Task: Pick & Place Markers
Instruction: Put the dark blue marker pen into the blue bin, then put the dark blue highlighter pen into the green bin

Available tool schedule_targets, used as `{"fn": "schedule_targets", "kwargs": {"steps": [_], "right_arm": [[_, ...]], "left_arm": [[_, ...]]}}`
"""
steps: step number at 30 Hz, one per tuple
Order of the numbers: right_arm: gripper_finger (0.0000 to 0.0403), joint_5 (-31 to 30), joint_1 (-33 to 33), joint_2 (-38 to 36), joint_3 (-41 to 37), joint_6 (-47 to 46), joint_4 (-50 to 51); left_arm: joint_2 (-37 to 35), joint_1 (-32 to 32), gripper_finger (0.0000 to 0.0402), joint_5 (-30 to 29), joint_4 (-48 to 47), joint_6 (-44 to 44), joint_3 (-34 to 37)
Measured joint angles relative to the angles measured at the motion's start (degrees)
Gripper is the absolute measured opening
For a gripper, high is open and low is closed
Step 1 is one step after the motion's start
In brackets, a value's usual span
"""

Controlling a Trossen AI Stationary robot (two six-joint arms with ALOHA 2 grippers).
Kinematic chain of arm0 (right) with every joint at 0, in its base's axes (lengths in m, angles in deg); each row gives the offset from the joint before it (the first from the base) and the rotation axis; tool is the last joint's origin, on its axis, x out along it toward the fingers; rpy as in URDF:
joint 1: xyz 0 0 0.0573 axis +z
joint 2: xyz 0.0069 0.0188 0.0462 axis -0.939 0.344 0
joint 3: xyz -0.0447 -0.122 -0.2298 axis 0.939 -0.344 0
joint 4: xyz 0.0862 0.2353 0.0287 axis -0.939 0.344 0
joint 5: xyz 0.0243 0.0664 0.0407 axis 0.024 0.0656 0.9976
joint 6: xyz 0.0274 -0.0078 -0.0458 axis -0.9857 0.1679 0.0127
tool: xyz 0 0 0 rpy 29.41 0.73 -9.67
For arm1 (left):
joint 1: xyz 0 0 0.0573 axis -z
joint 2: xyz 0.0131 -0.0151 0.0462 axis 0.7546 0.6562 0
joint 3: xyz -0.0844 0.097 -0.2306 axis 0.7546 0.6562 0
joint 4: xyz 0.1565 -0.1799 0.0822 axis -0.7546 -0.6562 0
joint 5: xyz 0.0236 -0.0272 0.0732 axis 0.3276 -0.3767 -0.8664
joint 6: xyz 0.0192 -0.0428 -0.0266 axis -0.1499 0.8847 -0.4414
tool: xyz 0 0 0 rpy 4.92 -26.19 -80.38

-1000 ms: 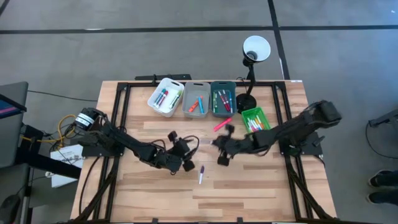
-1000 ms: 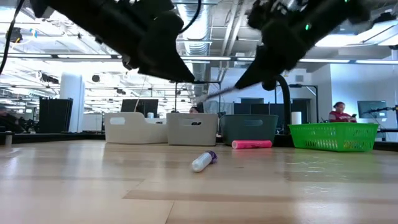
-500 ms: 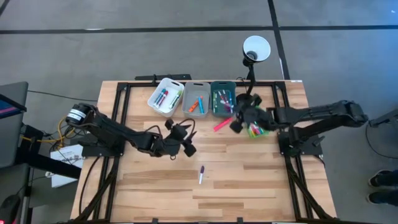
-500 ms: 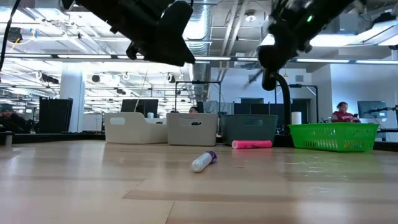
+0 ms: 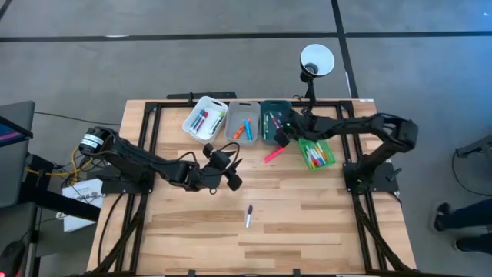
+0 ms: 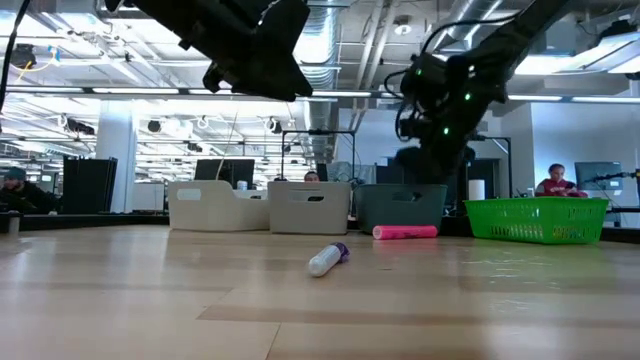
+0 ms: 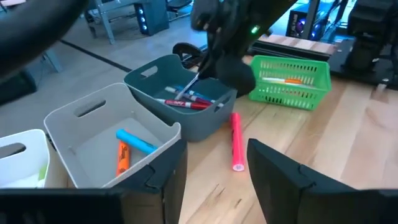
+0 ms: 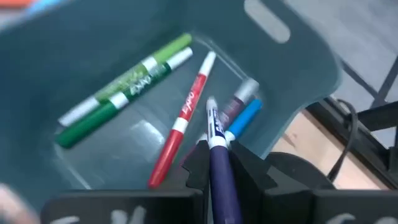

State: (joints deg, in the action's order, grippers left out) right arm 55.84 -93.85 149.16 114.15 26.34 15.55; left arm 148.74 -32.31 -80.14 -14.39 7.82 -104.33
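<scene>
My right gripper (image 5: 283, 132) hovers over the teal bin (image 5: 265, 110), shut on a dark blue marker (image 8: 214, 134). It also shows in the left wrist view (image 7: 214, 59). The bin (image 8: 298, 68) holds green, red, purple and blue markers. My left gripper (image 5: 231, 178) is open and empty above the table's middle; its fingers (image 7: 273, 171) stand apart. A pink marker (image 5: 274, 155) lies on the table in front of the teal bin. A purple-and-white marker (image 5: 248, 215) lies nearer the front, also in the low view (image 6: 327, 258). My right gripper pinches the dark blue marker's barrel (image 8: 219, 163) between its two fingers. The marker runs along the fingers, and its tip (image 8: 211, 104) sticks out past them. The fingers slant down toward the bin's inside. The marker is lifted clear above the markers in the bin.
A white bin (image 5: 204, 119), a grey bin (image 5: 244, 123) and a green basket (image 5: 315, 150) with markers stand along the far side. A desk lamp (image 5: 315, 61) stands behind the teal bin. Open wood lies toward the near edge. A person (image 6: 552, 180) sits far behind.
My right gripper has carried the blue marker from the table's middle toward the far edge and a little right, to over the teal bin. My left gripper has risen and moved a little toward the far edge. Both table markers have stayed put.
</scene>
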Motion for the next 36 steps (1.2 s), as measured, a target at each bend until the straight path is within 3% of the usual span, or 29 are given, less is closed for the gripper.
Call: {"fn": "schedule_targets", "kwargs": {"steps": [4,13,18,21,26,33,36], "right_arm": [[0.0045,-0.30,-0.24,2.15,0.02,2.71,-1.19],[0.0167,-0.26,-0.56,2.41,0.02,8.79,-1.36],[0.0205,-0.23,0.05,1.19,1.48,14.44,0.06],[0.0209,-0.30,1.72,-1.09,3.39,16.13,2.40],[0.0198,-0.30,5.60,-6.94,5.99,20.67,3.75],[0.0176,-0.23,9.33,-15.96,6.56,22.08,4.03],[0.0169,-0.22,10.04,-18.15,6.56,22.08,3.95]], "left_arm": [[-0.02,0.21,0.0162,1.74,0.04,0.76,0.64],[0.00,0.19,0.0150,2.29,0.39,5.45,1.95],[0.02,-0.55,0.0147,3.19,1.06,8.54,1.95],[0.02,-1.37,0.0147,4.92,1.17,10.77,1.95],[1.24,-2.26,0.0147,12.81,2.22,12.67,1.88],[10.26,0.07,0.0148,27.39,9.53,16.22,1.50],[13.05,2.39,0.0148,28.24,9.87,16.20,-0.57]]}}
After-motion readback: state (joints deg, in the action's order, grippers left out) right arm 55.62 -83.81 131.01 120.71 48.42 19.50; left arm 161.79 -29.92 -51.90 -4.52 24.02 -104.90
